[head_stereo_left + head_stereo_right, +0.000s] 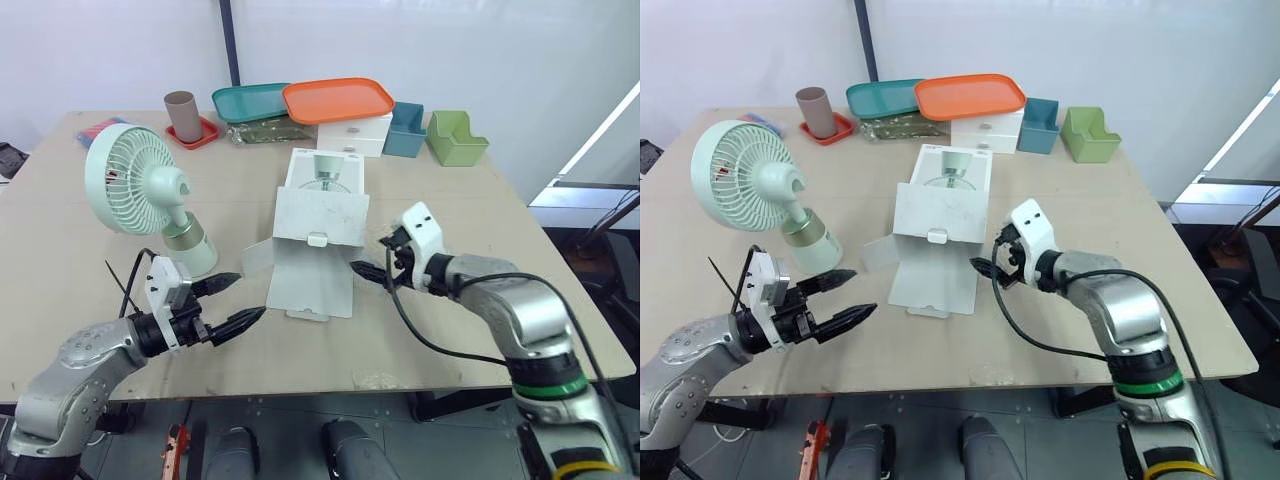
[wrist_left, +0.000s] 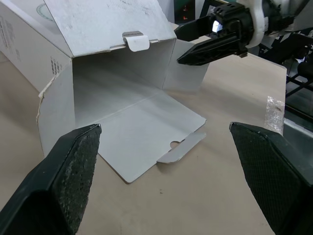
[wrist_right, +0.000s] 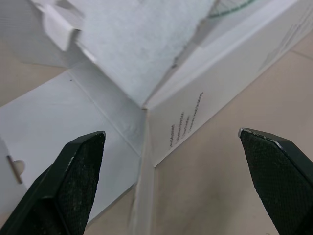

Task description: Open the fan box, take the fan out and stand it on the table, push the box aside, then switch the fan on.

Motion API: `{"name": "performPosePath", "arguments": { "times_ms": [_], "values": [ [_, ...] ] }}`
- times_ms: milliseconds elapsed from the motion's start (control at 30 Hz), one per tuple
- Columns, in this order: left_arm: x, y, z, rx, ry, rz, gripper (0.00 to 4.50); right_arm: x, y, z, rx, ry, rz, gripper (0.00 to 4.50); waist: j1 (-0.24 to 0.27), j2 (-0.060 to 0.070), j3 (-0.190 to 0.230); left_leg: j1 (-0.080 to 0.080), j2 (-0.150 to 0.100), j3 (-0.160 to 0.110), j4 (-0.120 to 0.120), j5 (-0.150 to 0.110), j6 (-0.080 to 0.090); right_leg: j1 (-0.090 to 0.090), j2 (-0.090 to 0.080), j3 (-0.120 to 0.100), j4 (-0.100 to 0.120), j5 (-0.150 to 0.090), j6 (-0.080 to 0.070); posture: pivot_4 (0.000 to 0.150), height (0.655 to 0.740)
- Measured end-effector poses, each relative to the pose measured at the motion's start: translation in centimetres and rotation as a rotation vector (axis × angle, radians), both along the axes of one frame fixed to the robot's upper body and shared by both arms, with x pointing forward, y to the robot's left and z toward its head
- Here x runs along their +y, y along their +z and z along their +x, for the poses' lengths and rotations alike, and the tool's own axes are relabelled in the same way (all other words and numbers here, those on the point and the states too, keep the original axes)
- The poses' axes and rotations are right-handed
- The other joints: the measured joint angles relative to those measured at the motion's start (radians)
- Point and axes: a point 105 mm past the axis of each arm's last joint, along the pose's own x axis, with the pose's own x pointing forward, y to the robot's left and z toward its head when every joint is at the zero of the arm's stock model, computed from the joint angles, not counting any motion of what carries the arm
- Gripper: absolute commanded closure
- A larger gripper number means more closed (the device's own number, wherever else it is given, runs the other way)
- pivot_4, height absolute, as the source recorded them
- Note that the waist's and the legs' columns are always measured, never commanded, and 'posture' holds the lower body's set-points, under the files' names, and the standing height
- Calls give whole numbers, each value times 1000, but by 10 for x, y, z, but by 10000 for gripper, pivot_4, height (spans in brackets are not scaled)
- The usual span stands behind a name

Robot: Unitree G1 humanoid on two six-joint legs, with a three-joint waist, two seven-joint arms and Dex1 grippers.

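The mint-green fan [image 1: 140, 190] stands upright on the table [image 1: 480, 220] at the left, out of its box. At the centre lies the white fan box [image 1: 320, 215] with its front flaps folded open towards me and nothing showing inside [image 2: 122, 103]. My left gripper [image 1: 248, 297] is open, low over the table just front-left of the box's bottom flap [image 2: 146, 142], holding nothing. At the box's front right corner [image 3: 146, 105] my right gripper [image 1: 368, 255] hangs open and apart from the box. The left wrist view also catches the right gripper [image 2: 195, 41] beyond the flap.
Along the table's back edge stand a brown cup [image 1: 182, 115] on a red coaster, a teal tray [image 1: 245, 102], an orange tray [image 1: 337, 100] on a white drawer unit [image 1: 355, 135], a teal bin [image 1: 406, 130] and a green bin [image 1: 456, 138].
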Motion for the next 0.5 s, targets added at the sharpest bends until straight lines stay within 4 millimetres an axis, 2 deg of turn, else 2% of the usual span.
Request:
{"name": "performPosePath", "arguments": {
  "times_ms": [33, 67, 133, 167, 267, 300, 333, 367, 500],
  "values": [
    [0, -1, 0, 2, 2, 3, 346, 1, -1, 4, 7, -16, 7, 0, 0, 0, 0, -1, 0, 0, 0, 0, 0, -1, 0, 0, 0, 0, 1, 1500, 7400],
    [0, -2, 0, 4, 7, 4, 0, 3, 0, 8, 13, -26, 17, 5537, 0, 0, 0, -1, 0, 0, 0, 0, 0, -2, 0, 0, 0, 1, 1, 1500, 7400],
    [0, -3, 1, 3, 19, 6, 0, 10, 3, 13, 18, -39, 43, 13132, -1, 0, 0, -1, 0, 0, 0, 0, 0, -2, 0, 0, 0, 1, 1, 1500, 7400],
    [0, -3, 1, 0, 21, 7, 0, 13, 4, 14, 21, -37, 51, 18996, 0, 0, 0, -2, 0, 0, 0, 0, 0, -2, 0, 0, 0, 1, 1, 1500, 7400],
    [1, -6, -1, 2, 30, 11, 0, 17, 2, 14, 40, -44, 58, 32685, 0, 0, 0, -3, 0, 0, 0, 0, 0, -3, 0, 0, 0, 1, 1, 1500, 7400],
    [2, -7, -1, 5, 34, 14, 0, 18, 0, 14, 49, -53, 58, 35703, 0, 0, 0, -3, 0, 0, 0, 0, 0, -3, 0, 0, 0, 1, 1, 1500, 7400],
    [2, -8, -1, 6, 40, 14, 0, 18, -1, 15, 54, -63, 60, 41690, 0, 0, 0, -3, 0, 0, 0, 0, 0, -3, 0, 0, 0, 1, 1, 1500, 7400],
    [2, -8, -1, 6, 43, 14, 0, 18, 0, 17, 53, -73, 58, 44608, 0, 0, 0, -3, 0, 0, 0, 0, 0, -3, 0, 0, 0, 1, 1, 1500, 7400],
    [1, -10, -3, 3, 57, 8, 0, 11, 0, 23, 66, -119, 59, 44608, 0, 0, 0, -3, 0, 0, 0, 0, 0, -3, 0, 0, 0, 1, 1, 1500, 7400]
  ]
}}
